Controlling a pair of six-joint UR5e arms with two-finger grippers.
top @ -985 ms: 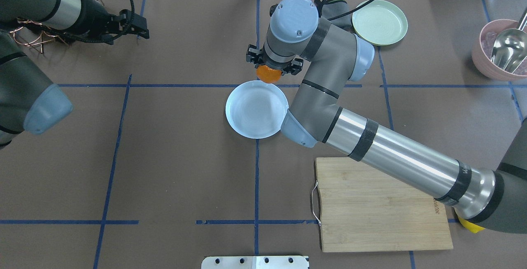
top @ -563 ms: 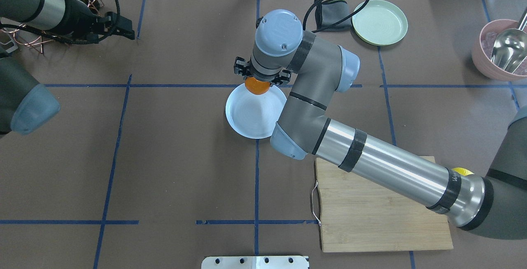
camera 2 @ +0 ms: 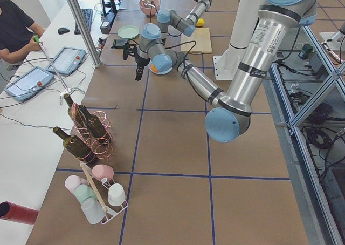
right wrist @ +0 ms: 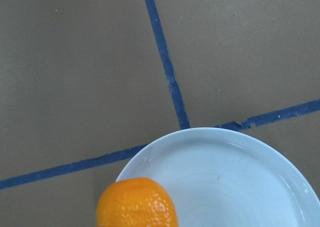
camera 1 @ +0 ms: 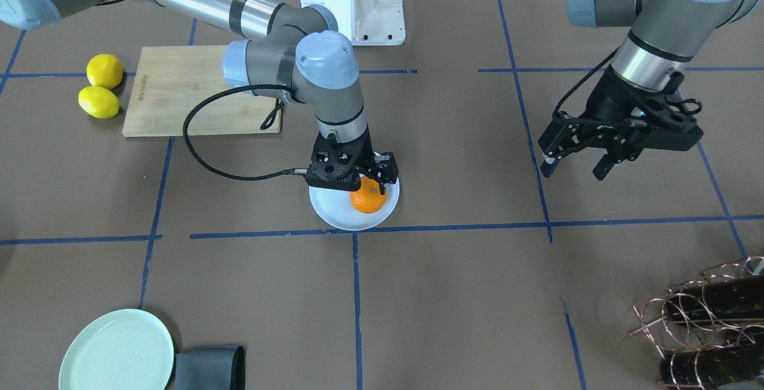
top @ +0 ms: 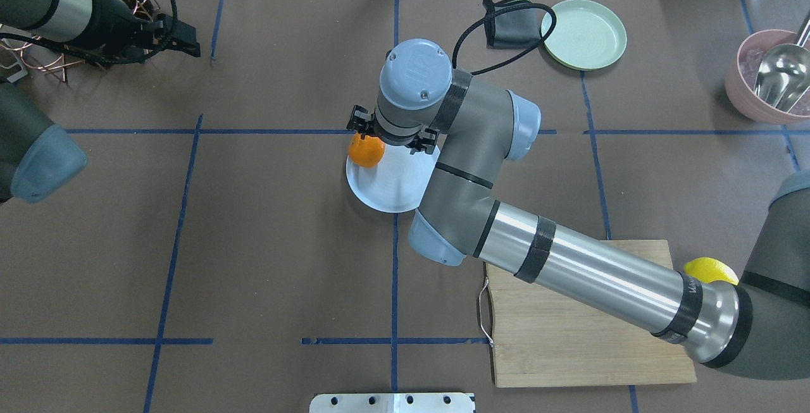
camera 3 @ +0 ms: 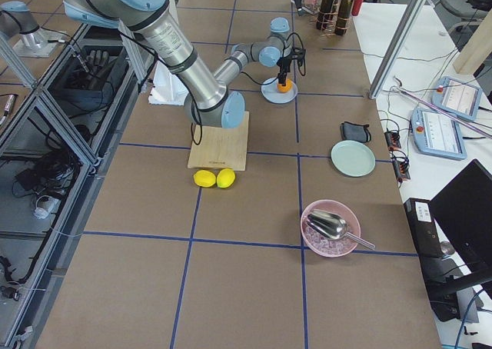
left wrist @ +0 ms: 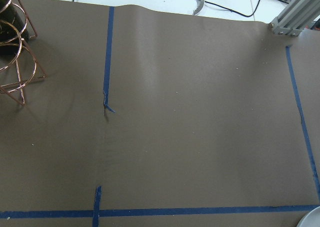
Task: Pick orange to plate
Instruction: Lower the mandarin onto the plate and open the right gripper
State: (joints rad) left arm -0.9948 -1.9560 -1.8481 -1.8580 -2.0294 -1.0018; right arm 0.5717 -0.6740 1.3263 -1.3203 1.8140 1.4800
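Note:
The orange (camera 1: 367,199) lies on the far left part of the pale bluish-white plate (camera 1: 334,215), close to its rim. In the overhead view the orange (top: 367,151) shows beside the wrist, off-centre from the fingers. My right gripper (camera 1: 357,182) hangs low over the plate (top: 392,195), and its jaws appear open around the fruit without clamping it. The right wrist view shows the orange (right wrist: 136,203) at the plate's (right wrist: 240,177) left rim, at plate level. My left gripper (camera 1: 576,163) hovers open and empty far off to the left.
Two lemons (camera 1: 101,86) lie beside the wooden cutting board (camera 1: 197,88). A mint-green plate (top: 584,33) and a dark cloth (top: 511,23) sit at the far right. A pink bowl with a metal scoop (top: 775,78) is at the right edge. A wire bottle rack (camera 1: 704,324) stands far left.
My right arm carried the orange leftward and down from beyond the plate's far rim to over the plate. The orange now sits off-centre from the gripper. The left arm drew back slightly.

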